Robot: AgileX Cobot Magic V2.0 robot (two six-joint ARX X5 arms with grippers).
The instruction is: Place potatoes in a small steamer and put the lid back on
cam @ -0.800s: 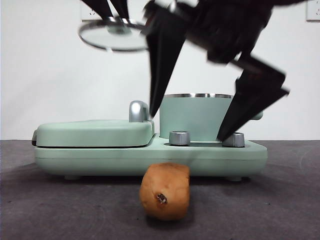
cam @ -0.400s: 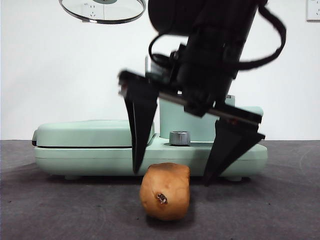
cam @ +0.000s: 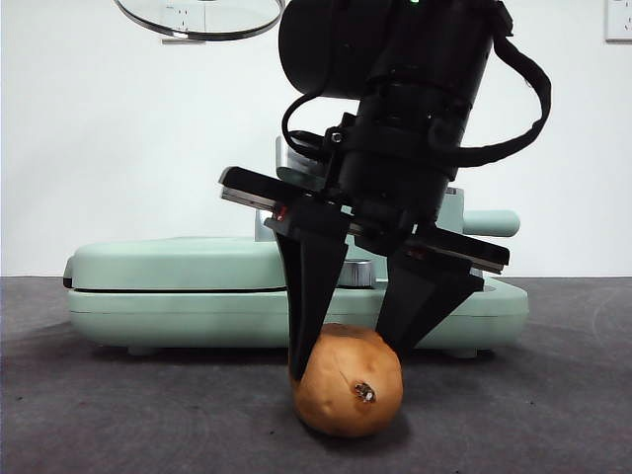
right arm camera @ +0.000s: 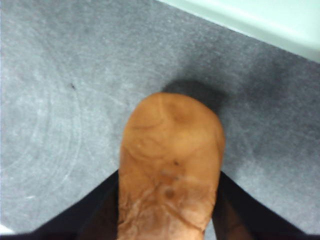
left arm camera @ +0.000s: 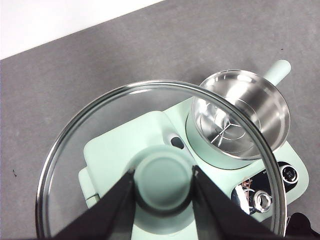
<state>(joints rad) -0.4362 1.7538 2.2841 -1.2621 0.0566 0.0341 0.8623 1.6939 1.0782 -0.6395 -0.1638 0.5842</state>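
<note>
The orange-brown potato (cam: 348, 380) lies on the grey table in front of the appliance. My right gripper (cam: 344, 355) comes down from above, and its two black jaws press against the potato's two sides; the right wrist view shows the potato (right arm camera: 170, 160) between them. My left gripper (left arm camera: 162, 185) is shut on the green knob of the glass lid (left arm camera: 85, 165) and holds it high at the top left of the front view (cam: 197, 18). The mint-green steamer (left arm camera: 240, 115) stands open and empty. In the front view the arm hides much of it, but not its handle (cam: 491, 223).
The steamer sits on a mint-green appliance base (cam: 148, 316) with a closed flat griddle section (cam: 183, 262) on its left. Steel control knobs (left arm camera: 262, 200) are on the base's front. A white wall stands behind.
My right gripper came down and its jaws closed from wide apart onto the potato, which shifted slightly right and turned. The lid stayed high at the top left.
</note>
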